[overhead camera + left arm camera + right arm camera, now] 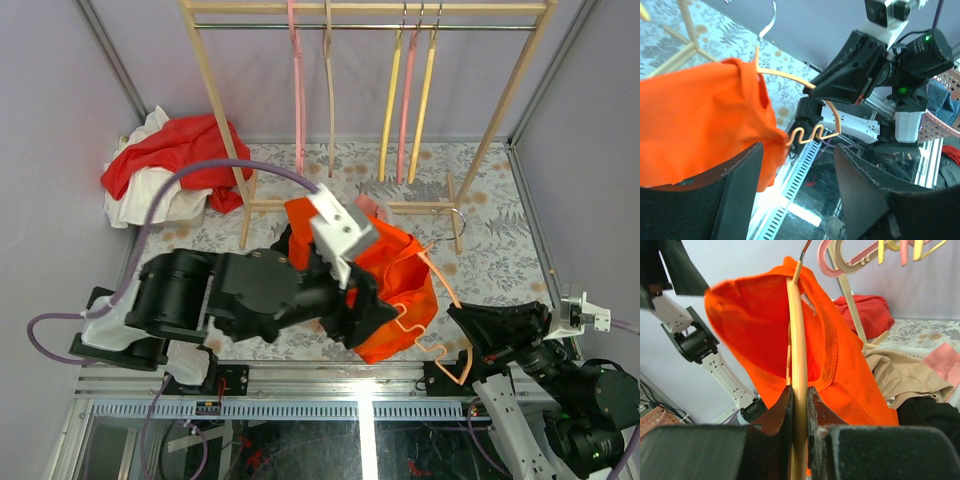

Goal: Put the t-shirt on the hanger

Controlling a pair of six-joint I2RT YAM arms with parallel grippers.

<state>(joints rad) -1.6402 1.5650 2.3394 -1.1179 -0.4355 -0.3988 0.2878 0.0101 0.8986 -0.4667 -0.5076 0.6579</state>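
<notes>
The bright orange t-shirt [400, 285] hangs bunched over the far half of the peach hanger [447, 290], held up above the table. The near arm and wavy bar [412, 328] stick out bare, and the silver hook [456, 216] points to the back. My right gripper [463, 338] is shut on the hanger's near arm; in the right wrist view [799, 400] the jaws pinch the hanger [798, 330], which runs up into the t-shirt [840, 355]. My left gripper [372, 312] is open beside the t-shirt [695, 125], its jaws wide in the left wrist view [795, 200], holding nothing.
A wooden rack [215, 90] at the back carries pink [298, 90] and yellow hangers [390, 110]. A red and white cloth pile [170, 160] lies back left. A tan garment [900, 375] and a red cloth [865, 310] show behind the t-shirt.
</notes>
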